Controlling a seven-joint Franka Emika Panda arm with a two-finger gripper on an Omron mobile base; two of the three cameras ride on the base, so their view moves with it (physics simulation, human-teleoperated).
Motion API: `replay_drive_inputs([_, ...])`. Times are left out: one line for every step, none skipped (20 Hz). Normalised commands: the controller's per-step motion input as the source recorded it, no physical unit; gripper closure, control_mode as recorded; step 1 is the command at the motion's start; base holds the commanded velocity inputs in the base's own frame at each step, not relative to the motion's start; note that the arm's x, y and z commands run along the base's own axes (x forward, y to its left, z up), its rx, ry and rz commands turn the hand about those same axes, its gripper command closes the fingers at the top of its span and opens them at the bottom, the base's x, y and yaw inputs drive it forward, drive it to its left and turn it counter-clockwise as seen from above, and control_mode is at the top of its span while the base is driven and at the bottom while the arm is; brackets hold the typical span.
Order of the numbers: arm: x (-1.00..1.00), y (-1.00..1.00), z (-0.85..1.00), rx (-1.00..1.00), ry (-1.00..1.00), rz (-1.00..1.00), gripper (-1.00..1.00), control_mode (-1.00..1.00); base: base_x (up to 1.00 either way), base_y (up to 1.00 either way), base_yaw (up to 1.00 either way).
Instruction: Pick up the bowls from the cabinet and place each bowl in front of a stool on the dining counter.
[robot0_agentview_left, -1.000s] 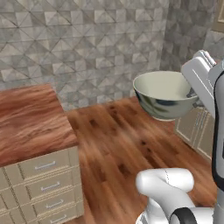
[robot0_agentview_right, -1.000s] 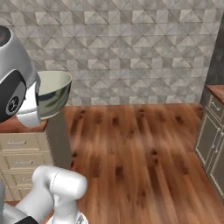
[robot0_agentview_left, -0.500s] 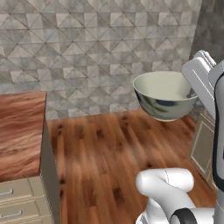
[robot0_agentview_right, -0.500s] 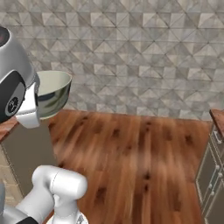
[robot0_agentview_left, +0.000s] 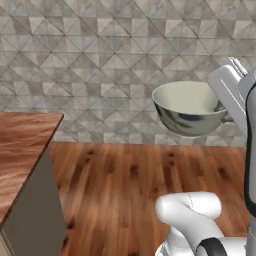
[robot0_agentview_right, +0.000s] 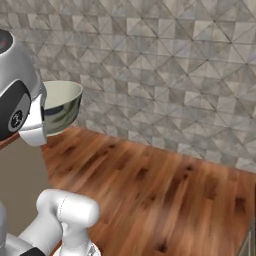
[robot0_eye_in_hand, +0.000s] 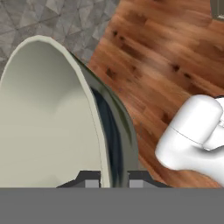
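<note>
A glossy bowl (robot0_agentview_left: 187, 108), cream inside and dark green outside, hangs in the air over the wood floor, held level by its rim. My gripper (robot0_eye_in_hand: 113, 180) is shut on that rim, one finger inside and one outside. The same bowl (robot0_agentview_right: 61, 106) shows beside my arm in the right base view and large at the left of the hand view (robot0_eye_in_hand: 48, 118). A corner of the reddish-brown dining counter (robot0_agentview_left: 22, 150) juts in at the left, well apart from the bowl. The cabinet, the stools and the other bowl are out of view.
A grey tiled wall (robot0_agentview_left: 100, 65) runs across the back. Brown plank floor (robot0_agentview_left: 120, 185) lies open between the counter and my base. The counter's beige side panel (robot0_agentview_left: 37, 215) stands at the lower left.
The whole scene has slid left to right in both base views: the base has turned. The counter's drawer fronts have left the view. The bowl stays held in the same place relative to the arm.
</note>
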Motion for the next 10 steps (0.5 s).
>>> replay_drive_inputs([0.0,0.0,0.0,0.0,0.0,0.0,1.0,1.0,1.0,-0.76,0.47])
replay_drive_inputs([0.0,0.0,0.0,0.0,0.0,0.0,1.0,1.0,1.0,-0.77,0.47])
replay_drive_inputs([0.0,0.0,0.0,0.0,0.0,0.0,1.0,1.0,1.0,-0.76,0.47])
replay_drive_inputs([0.0,0.0,0.0,0.0,0.0,0.0,1.0,1.0,1.0,-0.77,0.47])
replay_drive_inputs([0.0,0.0,0.0,0.0,0.0,0.0,1.0,1.0,1.0,-0.77,0.47])
replay_drive_inputs([0.0,0.0,0.0,0.0,0.0,0.0,1.0,1.0,1.0,-0.8,0.46])
replay_drive_inputs([0.0,0.0,0.0,0.0,0.0,0.0,1.0,1.0,1.0,-0.83,0.45])
replay_drive_inputs([0.0,0.0,0.0,0.0,0.0,0.0,1.0,1.0,1.0,-0.82,0.44])
replay_drive_inputs([0.0,0.0,0.0,0.0,0.0,0.0,1.0,1.0,1.0,-0.82,0.44])
replay_drive_inputs([0.0,0.0,0.0,0.0,0.0,0.0,1.0,1.0,1.0,-0.82,0.45])
